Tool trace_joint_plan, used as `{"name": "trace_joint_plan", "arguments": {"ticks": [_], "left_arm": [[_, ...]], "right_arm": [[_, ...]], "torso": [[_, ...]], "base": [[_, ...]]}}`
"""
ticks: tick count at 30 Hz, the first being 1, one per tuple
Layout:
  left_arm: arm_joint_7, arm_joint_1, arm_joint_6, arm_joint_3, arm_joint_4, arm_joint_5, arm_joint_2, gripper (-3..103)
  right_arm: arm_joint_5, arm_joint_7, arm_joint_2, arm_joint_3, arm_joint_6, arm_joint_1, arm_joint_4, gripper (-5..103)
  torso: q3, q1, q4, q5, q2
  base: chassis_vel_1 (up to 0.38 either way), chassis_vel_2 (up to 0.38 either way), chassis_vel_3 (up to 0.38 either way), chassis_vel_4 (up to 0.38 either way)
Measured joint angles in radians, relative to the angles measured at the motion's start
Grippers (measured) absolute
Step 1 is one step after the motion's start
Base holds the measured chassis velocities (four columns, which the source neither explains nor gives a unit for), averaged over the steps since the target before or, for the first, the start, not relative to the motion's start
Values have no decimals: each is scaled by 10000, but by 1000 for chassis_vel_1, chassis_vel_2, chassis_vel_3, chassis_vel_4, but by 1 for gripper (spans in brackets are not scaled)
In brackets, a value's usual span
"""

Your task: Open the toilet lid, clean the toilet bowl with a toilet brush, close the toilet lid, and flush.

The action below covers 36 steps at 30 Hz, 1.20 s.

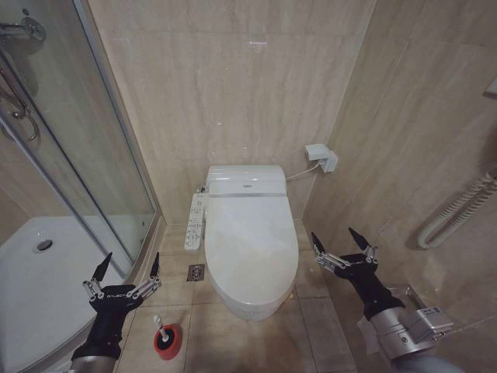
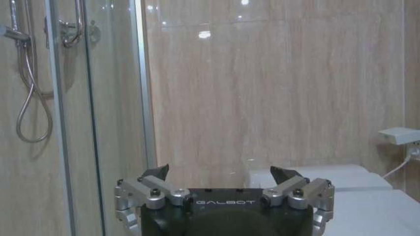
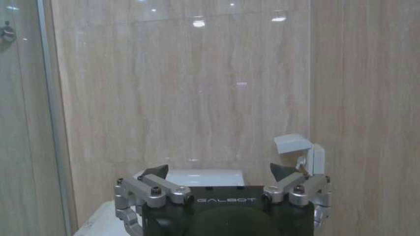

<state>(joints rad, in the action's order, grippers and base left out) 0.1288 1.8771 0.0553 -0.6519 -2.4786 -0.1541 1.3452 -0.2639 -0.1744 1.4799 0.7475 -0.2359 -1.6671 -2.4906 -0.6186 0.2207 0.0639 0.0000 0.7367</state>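
One floor-standing white ceramic toilet bowl (image 1: 250, 307) against the beige tiled wall, with its large glossy white plastic oval toilet lid (image 1: 251, 242) down flat and covering it; the lid also shows at the edge of the left wrist view (image 2: 374, 211). One white button-panel arm (image 1: 195, 221) runs along the toilet's left side. One toilet brush (image 1: 159, 329), thin white stick handle, stands upright in one round red holder cup (image 1: 167, 341) on the tile floor, left of the toilet's front end and clear of it. Two grippers, both empty and touching nothing: left gripper (image 1: 126, 270) hangs in the air left of the toilet, above the brush, black fingers spread wide; same spread seen in its wrist view (image 2: 221, 173). Right gripper (image 1: 339, 238) hovers right of the toilet near the lid's right edge, fingers likewise wide apart, confirmed in the right wrist view (image 3: 220, 172). One small white wall box (image 1: 320, 156) with a cable sits on the wall right of the toilet's tank. One glass shower enclosure (image 1: 74, 155) left of the toilet, one square floor drain (image 1: 195, 272) between it and the bowl.
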Motion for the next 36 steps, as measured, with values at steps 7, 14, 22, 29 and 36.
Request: {"name": "trace_joint_plan", "arguments": {"ticks": [7, 14, 22, 29, 36], "left_arm": [[0, 0, 0, 0, 0, 0, 0, 100], [0, 0, 0, 0, 0, 0, 0, 100], [0, 0, 0, 0, 0, 0, 0, 100], [0, 0, 0, 0, 0, 0, 0, 100], [0, 0, 0, 0, 0, 0, 0, 100]], "right_arm": [[0, 0, 0, 0, 0, 0, 0, 100], [0, 0, 0, 0, 0, 0, 1, 100], [0, 0, 0, 0, 0, 0, 1, 100], [0, 0, 0, 0, 0, 0, 1, 100], [0, 0, 0, 0, 0, 0, 1, 100]], "torso": [[0, 0, 0, 0, 0], [0, 0, 0, 0, 0], [0, 0, 0, 0, 0], [0, 0, 0, 0, 1], [0, 0, 0, 0, 1]], "base": [[0, 0, 0, 0], [0, 0, 0, 0], [0, 0, 0, 0], [0, 0, 0, 0], [0, 0, 0, 0]]}}
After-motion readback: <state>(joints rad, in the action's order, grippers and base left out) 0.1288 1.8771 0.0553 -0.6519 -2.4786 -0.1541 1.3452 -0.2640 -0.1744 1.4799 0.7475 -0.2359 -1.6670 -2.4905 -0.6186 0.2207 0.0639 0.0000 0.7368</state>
